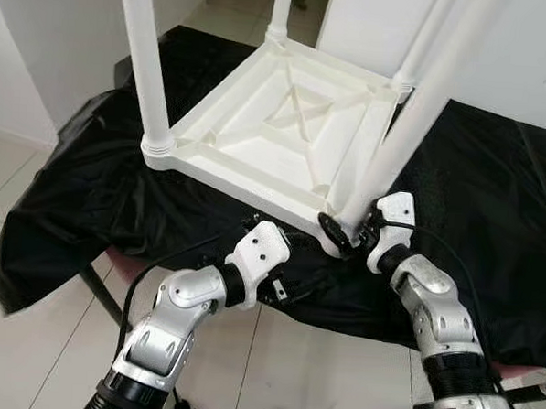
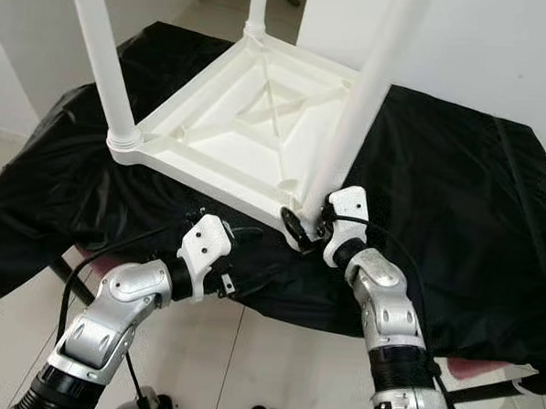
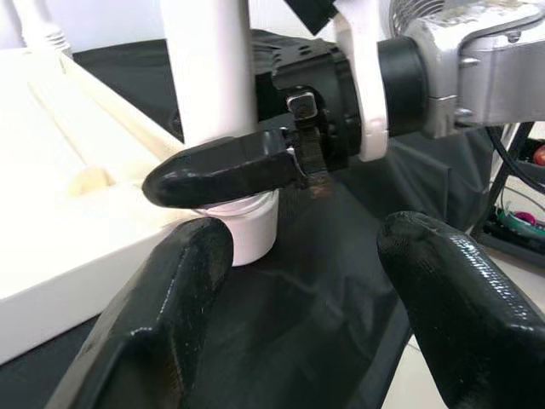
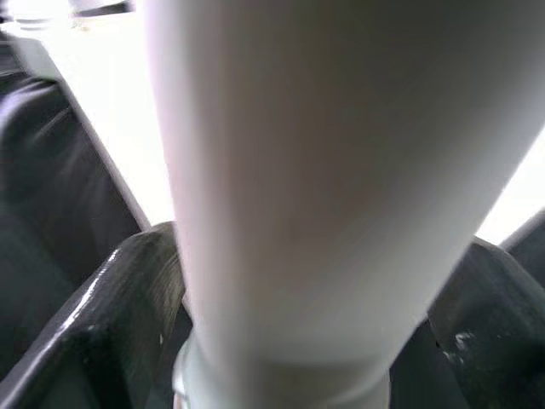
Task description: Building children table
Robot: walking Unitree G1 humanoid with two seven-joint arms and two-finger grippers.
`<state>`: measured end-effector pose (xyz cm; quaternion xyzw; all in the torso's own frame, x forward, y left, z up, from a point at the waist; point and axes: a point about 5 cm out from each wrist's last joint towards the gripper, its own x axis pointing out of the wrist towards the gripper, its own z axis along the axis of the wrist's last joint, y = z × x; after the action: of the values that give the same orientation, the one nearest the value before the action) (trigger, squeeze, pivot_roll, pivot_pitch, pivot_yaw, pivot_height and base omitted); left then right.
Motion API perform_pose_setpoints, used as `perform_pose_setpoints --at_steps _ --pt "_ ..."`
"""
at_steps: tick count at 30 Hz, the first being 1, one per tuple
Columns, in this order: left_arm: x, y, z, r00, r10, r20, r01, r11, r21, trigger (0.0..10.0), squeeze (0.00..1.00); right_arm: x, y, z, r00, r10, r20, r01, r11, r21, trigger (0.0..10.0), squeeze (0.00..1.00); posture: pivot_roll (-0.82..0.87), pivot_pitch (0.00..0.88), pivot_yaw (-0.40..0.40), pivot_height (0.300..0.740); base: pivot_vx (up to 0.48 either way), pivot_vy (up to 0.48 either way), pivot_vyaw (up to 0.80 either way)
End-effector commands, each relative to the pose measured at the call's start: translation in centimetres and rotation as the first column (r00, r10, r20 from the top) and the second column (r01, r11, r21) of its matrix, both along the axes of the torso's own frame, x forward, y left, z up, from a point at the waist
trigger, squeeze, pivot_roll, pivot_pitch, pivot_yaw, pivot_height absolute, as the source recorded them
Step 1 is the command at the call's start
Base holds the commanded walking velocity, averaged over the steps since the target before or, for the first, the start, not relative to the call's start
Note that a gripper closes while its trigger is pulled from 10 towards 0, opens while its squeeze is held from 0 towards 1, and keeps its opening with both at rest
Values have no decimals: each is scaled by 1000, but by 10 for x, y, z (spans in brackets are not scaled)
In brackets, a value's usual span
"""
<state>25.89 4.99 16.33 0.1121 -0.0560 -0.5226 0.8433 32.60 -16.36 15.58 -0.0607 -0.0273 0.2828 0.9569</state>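
Observation:
A white children's table point(image 1: 286, 123) lies upside down on a black cloth point(image 1: 493, 198), with its legs pointing up. My right gripper point(image 1: 343, 234) is shut on the near right leg point(image 1: 405, 129) just above its socket at the table's front corner. In the right wrist view the leg point(image 4: 315, 170) sits between the two black fingers point(image 4: 111, 307). My left gripper point(image 3: 302, 256) is open and holds nothing. It sits low at the table's front edge point(image 1: 253, 226), a little to the left of that corner, pointing at the leg's base point(image 3: 243, 230).
Three more white legs stand in their sockets: near left point(image 1: 147, 70), far left point(image 1: 280, 12) and far right point(image 1: 424, 38). The black cloth hangs over the support's edges. Pale tiled floor point(image 1: 28, 338) lies below, with a dark metal strut point(image 1: 103, 296) under the cloth.

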Motion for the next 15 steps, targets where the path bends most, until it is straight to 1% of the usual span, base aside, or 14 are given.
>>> perform_pose_setpoints --at_steps 1,3,6,7,9,10,11,15 --pt "2 0 1 998 69 8 -69 998 -8 10000 0 1 7 -1 997 76 -2 -76 997 -7 10000 0 116 118 -90 740 0 0 0" --pt "2 0 1 998 70 9 -70 998 -7 10000 0 3 9 0 994 106 10 -106 994 -6 10000 0 122 115 -90 740 0 0 0" --pt "2 1 1 997 71 10 -71 997 -7 10000 0 4 10 2 992 124 19 -124 992 -5 10000 0 123 115 -89 740 0 0 0" --pt "2 1 1 997 72 11 -72 997 -5 10000 0 5 11 2 990 139 23 -139 990 -3 5647 0 126 114 -88 740 0 0 0" --pt "2 2 1 997 74 12 -74 997 -5 10000 0 7 13 3 986 164 28 -164 986 2 3137 0 131 113 -89 740 0 0 0" --pt "2 2 1 997 75 13 -75 997 -5 10000 0 8 13 3 985 173 30 -173 985 3 3137 0 131 113 -89 740 0 0 0" --pt "2 2 1 997 76 13 -76 997 -3 10000 0 9 13 3 983 178 33 -178 984 3 0 0 134 112 -89 740 0 0 0" --pt "1 2 1 997 75 11 -75 997 -1 10000 0 9 10 0 982 188 35 -188 982 1 0 0 136 110 -88 740 0 0 0"
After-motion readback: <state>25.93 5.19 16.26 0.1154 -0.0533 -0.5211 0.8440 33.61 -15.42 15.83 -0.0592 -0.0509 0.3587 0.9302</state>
